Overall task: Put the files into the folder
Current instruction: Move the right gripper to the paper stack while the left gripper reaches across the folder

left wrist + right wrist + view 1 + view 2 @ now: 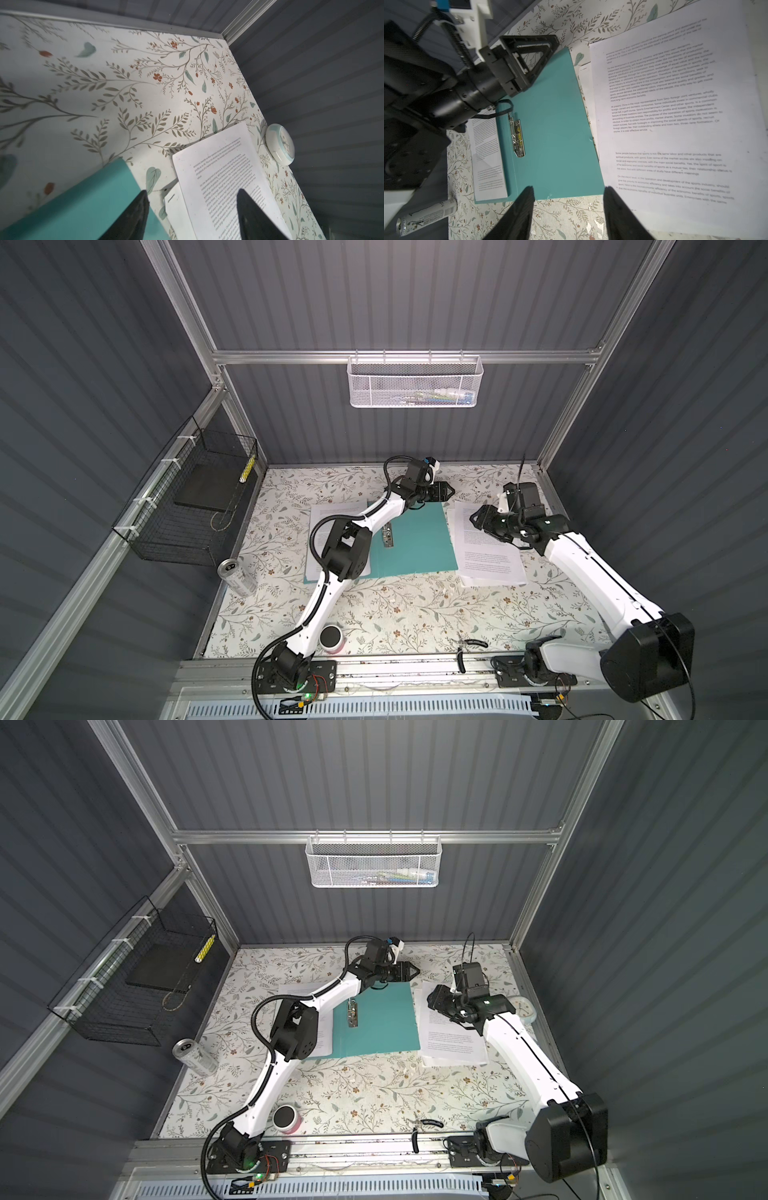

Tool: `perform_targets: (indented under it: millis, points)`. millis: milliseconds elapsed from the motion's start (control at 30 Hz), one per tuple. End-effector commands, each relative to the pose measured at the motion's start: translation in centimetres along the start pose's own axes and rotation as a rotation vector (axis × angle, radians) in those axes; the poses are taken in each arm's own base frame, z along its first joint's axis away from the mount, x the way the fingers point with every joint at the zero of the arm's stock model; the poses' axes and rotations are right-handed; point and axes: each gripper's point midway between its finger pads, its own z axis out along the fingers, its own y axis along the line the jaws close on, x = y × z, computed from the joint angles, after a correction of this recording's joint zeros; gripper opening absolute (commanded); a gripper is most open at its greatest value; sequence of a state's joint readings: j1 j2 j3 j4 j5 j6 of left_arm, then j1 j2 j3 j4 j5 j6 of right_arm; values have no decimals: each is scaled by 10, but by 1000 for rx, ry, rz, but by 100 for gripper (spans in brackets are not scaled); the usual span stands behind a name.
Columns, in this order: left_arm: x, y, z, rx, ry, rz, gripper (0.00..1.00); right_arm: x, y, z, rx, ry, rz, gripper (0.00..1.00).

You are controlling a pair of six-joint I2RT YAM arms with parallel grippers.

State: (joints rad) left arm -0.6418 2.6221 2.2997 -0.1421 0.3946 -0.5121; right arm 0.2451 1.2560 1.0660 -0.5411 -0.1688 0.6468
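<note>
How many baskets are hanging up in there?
2. A white mesh basket hangs from the rear rail. A black wire basket is tied to the left side rail, with a dark grey slab inside. No others show.

English print on the files [675,124]

On the files, at 3 o'clock of the folder [556,124], paragraphs can be read that open "At present, China is the most representative", "Some people believe that sports is not the same labor" and "On the micro level"; print on the can [425,216] and on the page [488,149] at 9 o'clock is illegible.
</note>
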Motion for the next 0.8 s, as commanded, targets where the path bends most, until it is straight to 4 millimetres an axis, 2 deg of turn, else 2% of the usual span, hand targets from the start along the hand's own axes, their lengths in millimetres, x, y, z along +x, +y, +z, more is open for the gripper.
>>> perform_targets:
  millis: [0, 167, 400, 633, 767]
  points:
    - [11, -11, 16, 58, 32, -31, 63, 8, -7, -8, 11, 25, -2, 56]
    - [23, -14, 36, 85, 38, -48, 61, 14, -17, -11, 21, 38, 0, 55]
    - [39, -4, 55, 85, 31, -100, 61, 27, -26, -8, 18, 70, 6, 55]
    - [42, -1, 67, 78, 12, -133, 59, 31, -33, -6, 40, 74, 4, 55]
    - [51, -2, 64, 58, 38, -119, 55, 31, -35, -4, 40, 74, 10, 55]
